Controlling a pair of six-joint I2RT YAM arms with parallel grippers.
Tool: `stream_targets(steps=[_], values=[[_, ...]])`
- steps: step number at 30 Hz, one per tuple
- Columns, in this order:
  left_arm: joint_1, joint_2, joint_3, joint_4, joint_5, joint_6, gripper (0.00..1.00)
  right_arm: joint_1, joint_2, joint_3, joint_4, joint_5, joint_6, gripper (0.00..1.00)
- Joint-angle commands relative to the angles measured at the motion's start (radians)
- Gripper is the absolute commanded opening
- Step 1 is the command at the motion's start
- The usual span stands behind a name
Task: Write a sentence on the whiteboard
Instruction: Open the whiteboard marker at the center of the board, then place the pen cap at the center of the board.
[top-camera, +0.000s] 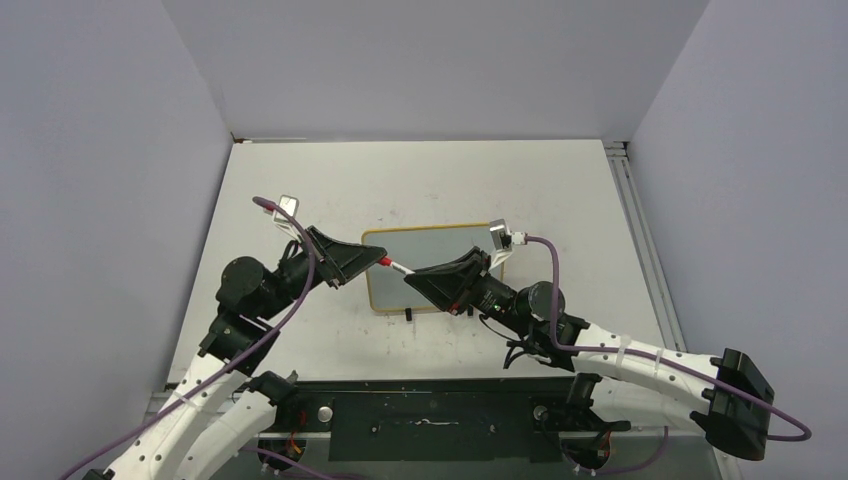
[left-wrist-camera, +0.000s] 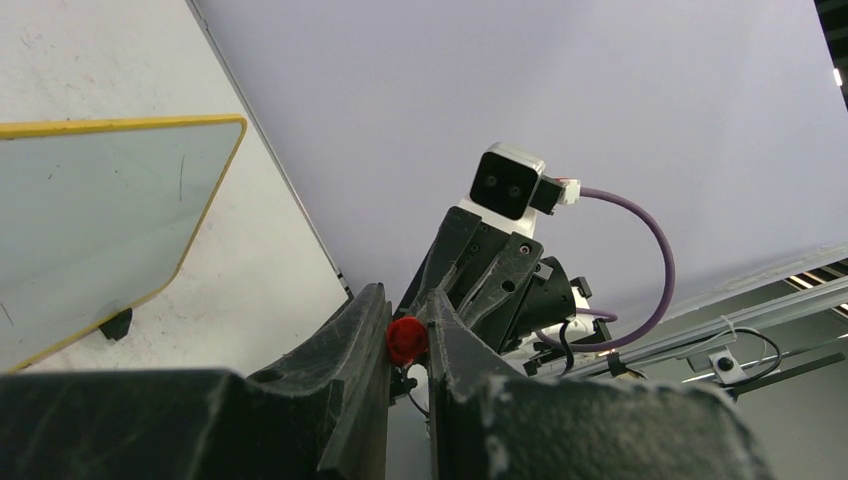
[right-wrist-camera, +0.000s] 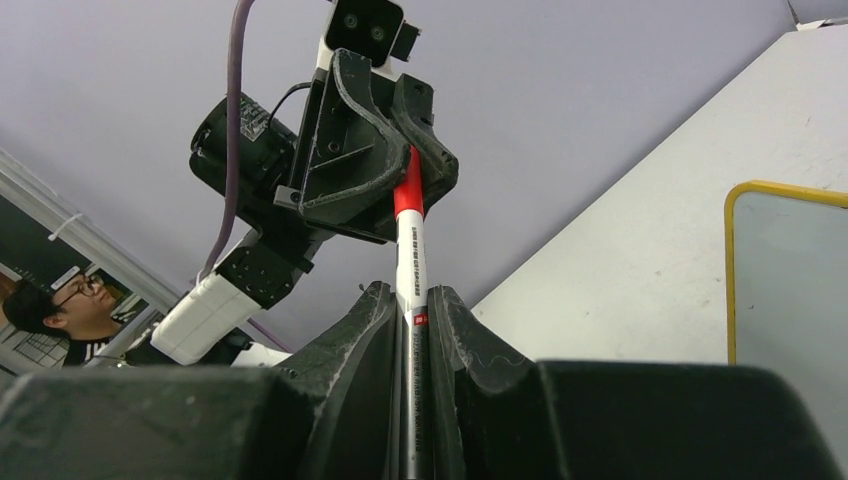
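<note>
At mid-tabletop (top-camera: 300, 190): whiteboard (top-camera: 430, 252), long side roughly across the view, thin yellow-tan frame, rounded corners. Two small black feet show at its near edge. The surface reads pale grey-green and glossy. Cannot tell whether the board lies flat or is slightly propped.

Above the board's left edge (top view): a marker (top-camera: 393, 266) held in the air between the two arms, running slantwise from upper left to lower right. White barrel, red cap (left-wrist-camera: 405, 340) at the left end.

Left tool (top-camera: 375, 260): jaws pressed together on the marker at the red cap. In the left wrist view the cap sits squeezed between the two dark fingers (left-wrist-camera: 350, 340), touching both.

Right tool (right-wrist-camera: 410, 297): jaws pinching the marker's barrel. In the right wrist view the barrel runs up out of the narrow slot between the fingers, both in contact with it, and the red end goes into the other tool's jaws beyond.

The two tools face each other tip to tip, near but apart, with a short length of barrel bare between them. Neither tool touches the board.

Whether the marker is clear of the board cannot be read from the top view.

Purple cable (top-camera: 545, 275) loops from each wrist camera. Right wrist view, lower left: a person with glasses (right-wrist-camera: 50, 305) beyond the enclosure.
</note>
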Motion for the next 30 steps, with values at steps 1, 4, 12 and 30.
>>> stream_targets(steps=[1,4,12,30], values=[[0.06,-0.017,0.068,0.037,-0.129,0.054,0.0,0.006,-0.054,0.0,0.011,0.021,-0.037,0.05],[0.068,-0.017,0.069,0.039,-0.127,0.048,0.0,0.007,-0.057,-0.001,0.007,0.021,-0.037,0.05],[0.097,-0.033,0.076,0.052,-0.151,0.032,0.0,0.013,-0.058,-0.017,0.021,0.033,-0.035,0.05],[0.147,-0.067,0.112,-0.021,-0.146,0.075,0.0,0.022,-0.103,-0.021,-0.032,0.064,-0.058,0.05]])
